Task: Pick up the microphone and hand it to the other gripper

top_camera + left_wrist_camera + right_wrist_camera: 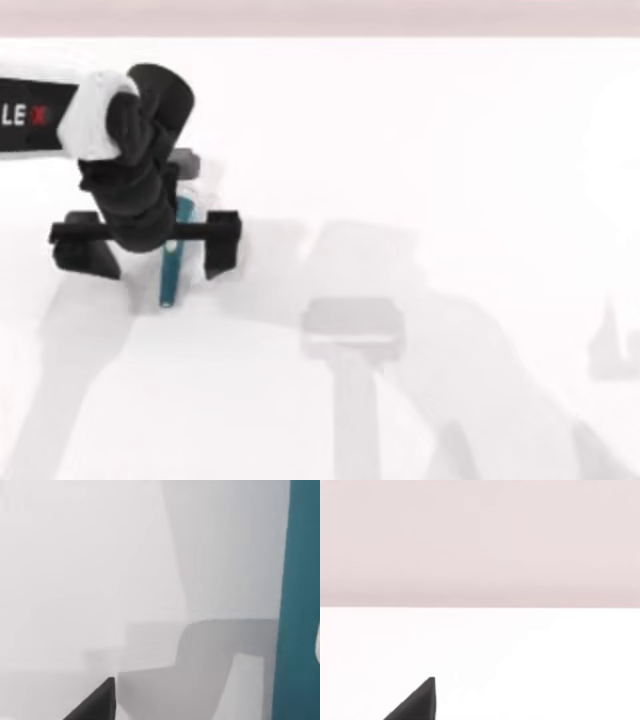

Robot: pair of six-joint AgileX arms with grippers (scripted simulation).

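The left gripper [158, 255] hangs over the left side of the table [450, 150], its two black fingers spread wide, one to each side of the microphone [170, 272]. The fingers stand clear of the handle with a gap on both sides, so nothing is gripped. The microphone lies on the table under the gripper, its slim teal handle pointing toward the near edge; the grey head end shows partly, just right of the black wrist of the left arm [130, 150]. In the left wrist view the teal handle [300, 605] fills one edge of the picture, with a sliver of white switch, and one black fingertip [97, 702] shows.

Nothing else stands near the microphone; only soft grey shadows cross the table. White letters "LE" with a red mark can be read on the left arm's black link.

The right gripper [417, 702] shows just one fingertip in its own wrist view, over the bare table and facing the pale wall [480, 540]; whether it is open cannot be told.
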